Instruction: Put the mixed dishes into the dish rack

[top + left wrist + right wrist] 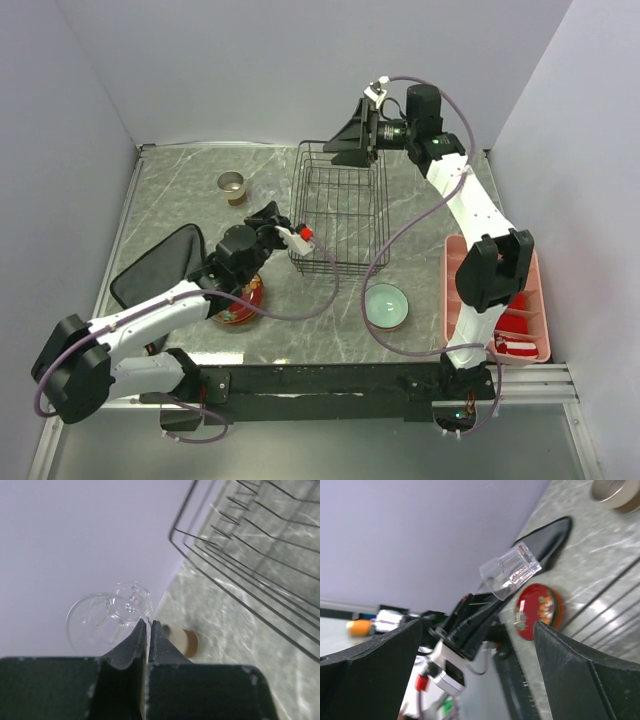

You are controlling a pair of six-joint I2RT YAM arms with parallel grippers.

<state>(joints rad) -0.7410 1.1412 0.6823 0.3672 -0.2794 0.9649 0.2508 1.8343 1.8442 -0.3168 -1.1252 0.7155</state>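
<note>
The black wire dish rack (340, 215) stands mid-table with nothing showing inside it. My left gripper (268, 212) is just left of it, shut on the wall of a clear glass (115, 615), which it holds above the table. The right wrist view shows the clear glass (510, 572) at that gripper's tip. A small tan cup (233, 186) stands at the back left. The red floral bowl (238, 300) lies under my left arm. A mint-green bowl (386, 305) sits in front of the rack. My right gripper (350, 140) hangs open and empty over the rack's far edge.
A black cloth (160, 265) lies at the left edge of the table. A pink compartment tray (500, 300) with red items in it runs along the right side, beside my right arm's base. Grey walls close in the table on three sides.
</note>
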